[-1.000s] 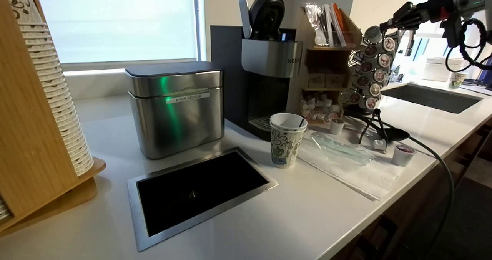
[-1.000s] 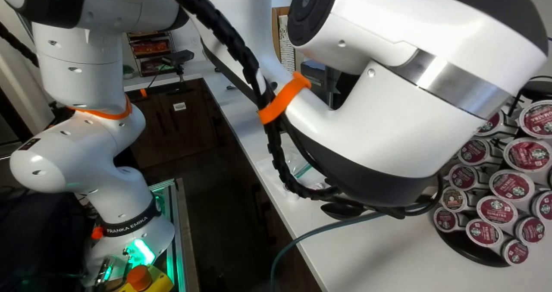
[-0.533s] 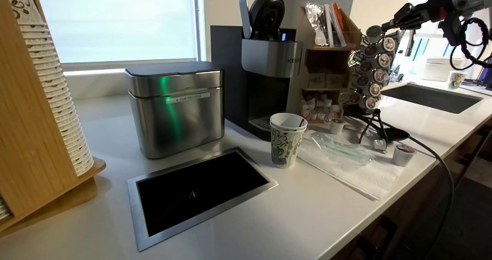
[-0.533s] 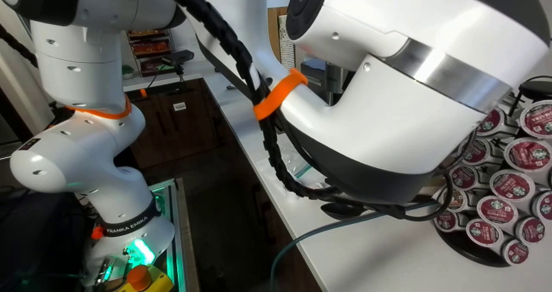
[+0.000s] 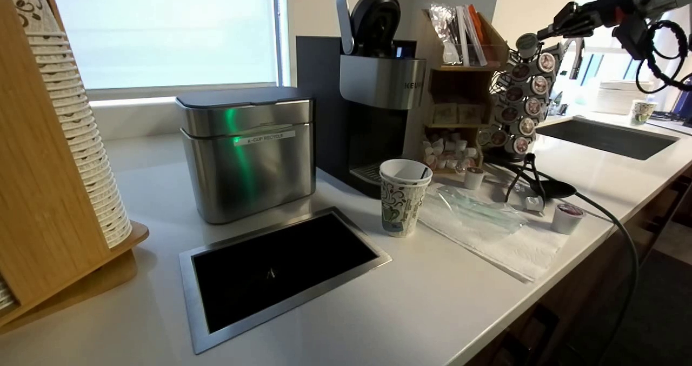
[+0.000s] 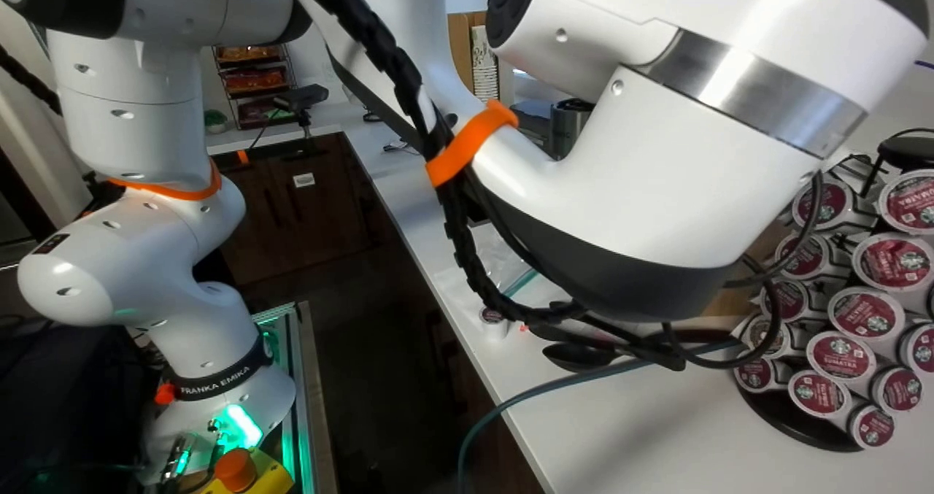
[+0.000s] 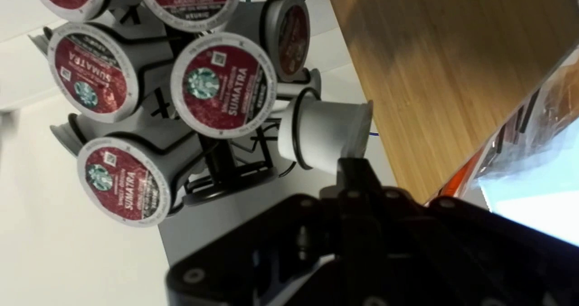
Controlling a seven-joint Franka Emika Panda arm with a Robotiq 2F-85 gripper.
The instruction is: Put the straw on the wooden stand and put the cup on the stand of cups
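My gripper (image 5: 542,34) is at the top of the coffee-pod stand (image 6: 792,422). In the wrist view its fingers (image 7: 357,163) are closed together at the rim of a white coffee pod (image 7: 328,129), which also shows in an exterior view (image 5: 527,46). The pod lies sideways in a wire ring of the stand (image 7: 228,188). The wooden stand (image 5: 459,68) is beside it, with white, black and orange straws (image 5: 473,25) in its top; its wood panel shows in the wrist view (image 7: 429,84). Two nested paper cups (image 5: 403,206) hold a thin black stick (image 5: 424,172).
A coffee maker (image 5: 381,85), a steel recycling bin (image 5: 254,166) and a counter opening (image 5: 194,306) stand left of the paper cups. A wooden cup dispenser (image 5: 48,204) is far left. A paper towel (image 5: 519,258), spoon (image 5: 557,188), loose pods (image 5: 567,218) and hose (image 5: 627,241) lie near the counter edge.
My gripper has shifted slightly up, and the pod at its tip has moved slightly up and right with it. The arm has risen, uncovering a loose pod on the counter.
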